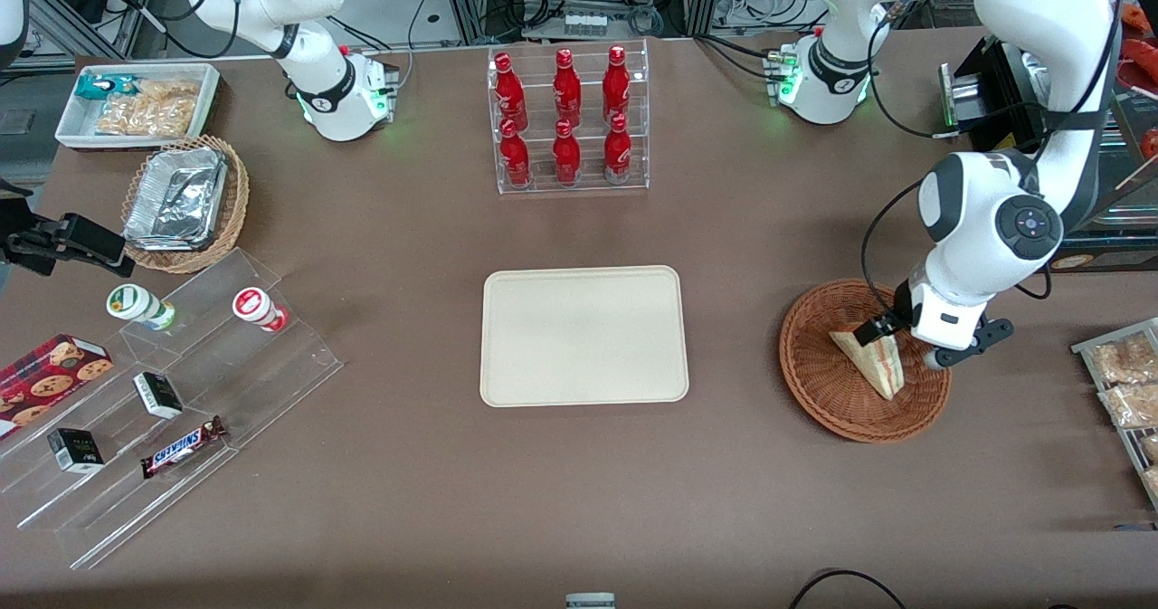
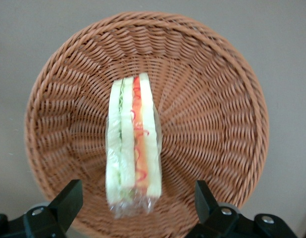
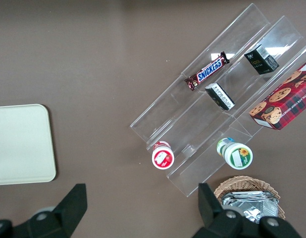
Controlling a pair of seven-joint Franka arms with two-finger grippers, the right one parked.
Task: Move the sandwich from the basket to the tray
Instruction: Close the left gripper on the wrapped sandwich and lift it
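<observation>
The cream tray (image 1: 583, 336) lies bare at the table's middle. Toward the working arm's end sits the reddish wicker basket (image 1: 814, 383), holding the wrapped sandwich (image 2: 133, 148). The left gripper (image 2: 135, 206) hovers above it, fingers (image 2: 69, 198) spread wide, touching nothing.

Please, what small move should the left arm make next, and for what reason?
Probably lower the hand a little and close it on the sandwich. The sandwich lies in the basket, the fingers are open on either side of its end without touching it, and the tray holds nothing.
</observation>
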